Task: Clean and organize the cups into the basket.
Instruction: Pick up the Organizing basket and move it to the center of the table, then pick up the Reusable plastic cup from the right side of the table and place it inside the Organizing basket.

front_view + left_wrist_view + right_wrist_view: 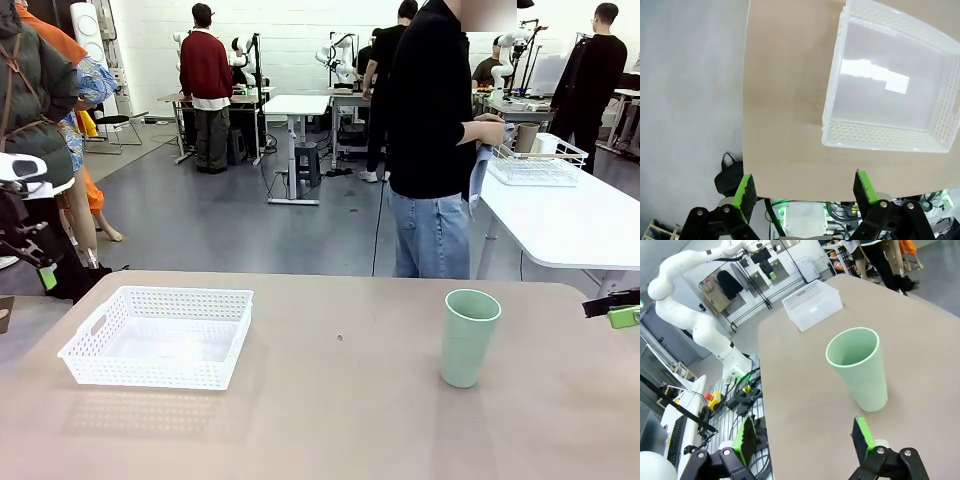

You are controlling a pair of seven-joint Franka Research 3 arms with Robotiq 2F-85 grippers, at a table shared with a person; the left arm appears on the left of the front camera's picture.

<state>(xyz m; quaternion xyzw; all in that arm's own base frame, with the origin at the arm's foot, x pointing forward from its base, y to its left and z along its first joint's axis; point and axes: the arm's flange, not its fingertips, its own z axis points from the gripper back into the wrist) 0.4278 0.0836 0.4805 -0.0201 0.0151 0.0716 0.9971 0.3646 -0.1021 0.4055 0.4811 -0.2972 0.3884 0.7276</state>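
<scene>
**On the bench: one mint cup, one white basket, two tools apart**

At the bench's [340,420] right side stood item one, the pale mint green cup [469,337]. It was upright with its mouth up, on the tan surface and outside the basket. In the right wrist view the cup [858,367] stood just ahead of the fingers and nothing touched it.

Item two, the basket [150,374], was white plastic with perforated sides and a handle cut-out in its short wall. It sat flat at the bench's left side, well apart from the cup. In the left wrist view its near wall [885,135] lay ahead of the fingers, close to the bench edge.

Item three, the left tool [804,182], had its green-padded fingers spread apart with nothing between them. It hung over the bench edge beside the basket and did not touch it.

Item four, the right tool [804,432], also had its fingers spread apart and gripped nothing. It was aimed at the cup from the bench's right edge, where its green pad [625,317] showed in the front view.

Item five, a person [430,120] in a dark top and blue jeans, stood beyond the far edge. The person held a pale cloth [478,178] in both hands beside a white wire basket [535,165] on a neighbouring white table.
</scene>
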